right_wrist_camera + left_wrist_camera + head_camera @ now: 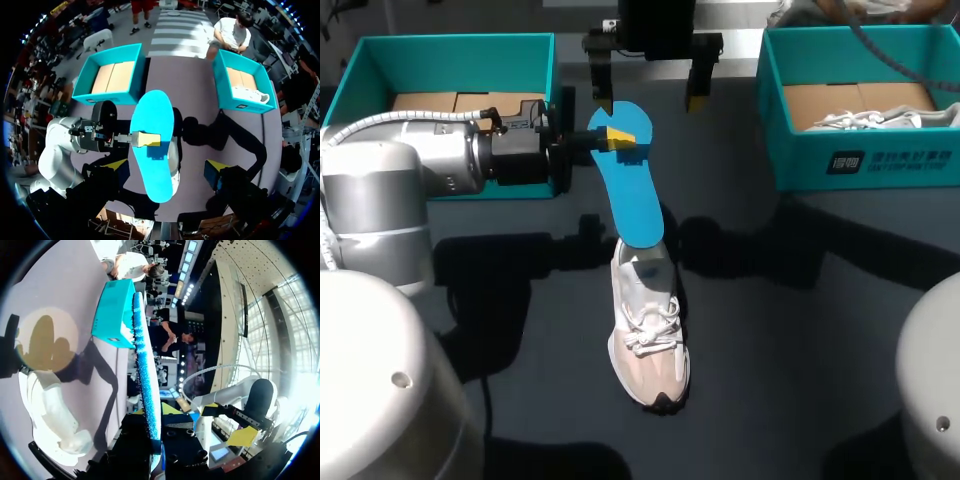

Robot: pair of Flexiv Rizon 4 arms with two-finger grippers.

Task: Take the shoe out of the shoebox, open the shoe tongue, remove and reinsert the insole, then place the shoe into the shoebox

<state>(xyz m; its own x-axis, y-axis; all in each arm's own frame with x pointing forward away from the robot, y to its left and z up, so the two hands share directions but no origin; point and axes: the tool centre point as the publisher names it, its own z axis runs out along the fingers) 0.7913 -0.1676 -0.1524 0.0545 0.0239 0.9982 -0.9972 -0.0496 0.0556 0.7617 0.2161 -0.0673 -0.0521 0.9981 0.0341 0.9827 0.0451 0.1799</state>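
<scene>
My left gripper (616,138) is shut on the blue insole (632,180), pinching it near its far end and holding it tilted in the air above the shoe. The white and pink shoe (648,335) stands on the dark table below, toe toward me. Seen from the left wrist, the insole (144,365) runs edge-on out of my left gripper (155,437), with the shoe (50,410) off to one side. My right gripper (650,102) hangs open just past the insole's far tip. From the right wrist, my right gripper (167,165) is open above the insole (152,150), with nothing between its fingers.
A teal shoebox (380,60) with a bare cardboard floor stands at the back left. A second teal shoebox (860,165) at the back right holds another white shoe (880,118). Both boxes also show from the right wrist, left (82,82) and right (222,87).
</scene>
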